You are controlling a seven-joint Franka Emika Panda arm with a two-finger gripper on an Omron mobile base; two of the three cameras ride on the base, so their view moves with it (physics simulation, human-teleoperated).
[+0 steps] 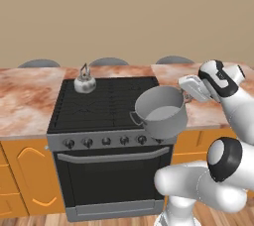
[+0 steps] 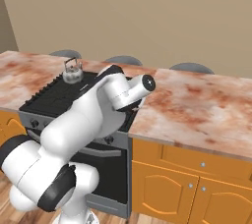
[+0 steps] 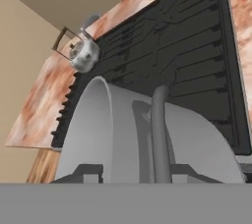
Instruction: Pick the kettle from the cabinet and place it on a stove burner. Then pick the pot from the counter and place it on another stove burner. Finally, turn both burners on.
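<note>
Arm bent over the range, claw point(image 1: 187, 96) clenched on the pot's point(image 1: 161, 112) side handle, pot tilted above the grates; fingertips masked by the pot; kettle point(image 1: 85, 80) beyond.

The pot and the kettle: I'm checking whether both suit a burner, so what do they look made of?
The pot looks like brushed grey metal: even matte sheen, thin rim, thin loop handle. The kettle looks like polished silver metal, with bright reflections on its rounded body. Both are rendered, so exact alloy is unclear.
</note>
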